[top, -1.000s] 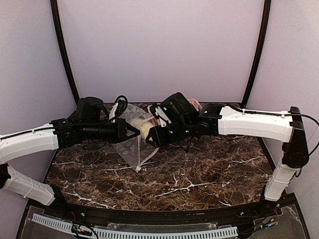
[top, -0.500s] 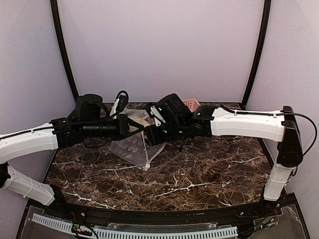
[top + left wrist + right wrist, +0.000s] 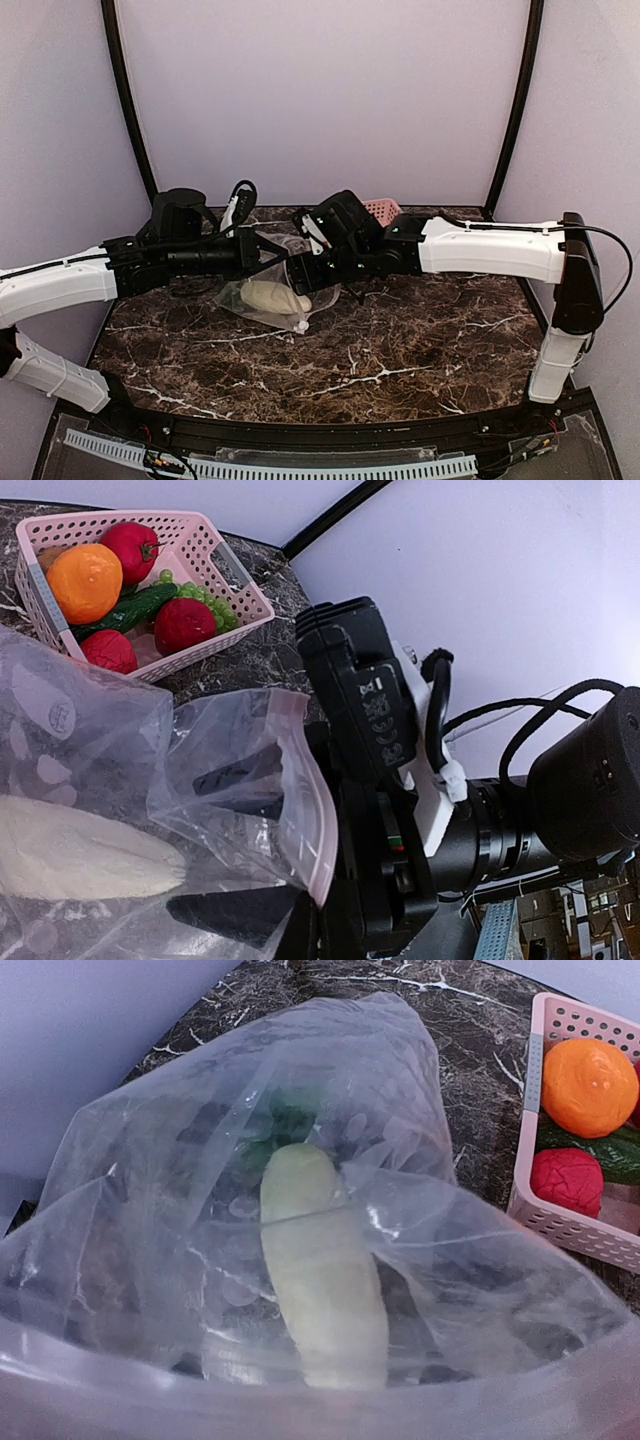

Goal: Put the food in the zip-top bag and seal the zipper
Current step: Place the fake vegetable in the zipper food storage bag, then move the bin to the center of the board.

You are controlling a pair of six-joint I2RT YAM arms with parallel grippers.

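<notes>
The bag (image 3: pixel 250 300) hangs between the two arms at centre-left of the top view, its lower end slumped on the table (image 3: pixel 400 350). It seems to be held this way so the mouth stays up and wide for loading. The radish (image 3: pixel 322 1280), long and cream-white with a green bit at its far end, already lies inside along the bottom. The left gripper (image 3: pixel 268 262) has its fingers closed on the bag's edge in its wrist view, so it looks to be pinching the mouth rather than propping it open. The right gripper (image 3: pixel 298 272) sits at the opposite lip beside the pink zipper (image 3: pixel 318 830), but its fingers are seen only through plastic and I cannot tell whether they grip. The basket (image 3: pixel 240 580) stands near the bag at upper left of the left wrist view, holding the orange (image 3: pixel 85 580), tomatoes (image 3: pixel 183 623) and green pieces. With both arms crowded at the mouth, neither looks free to fetch them.
</notes>
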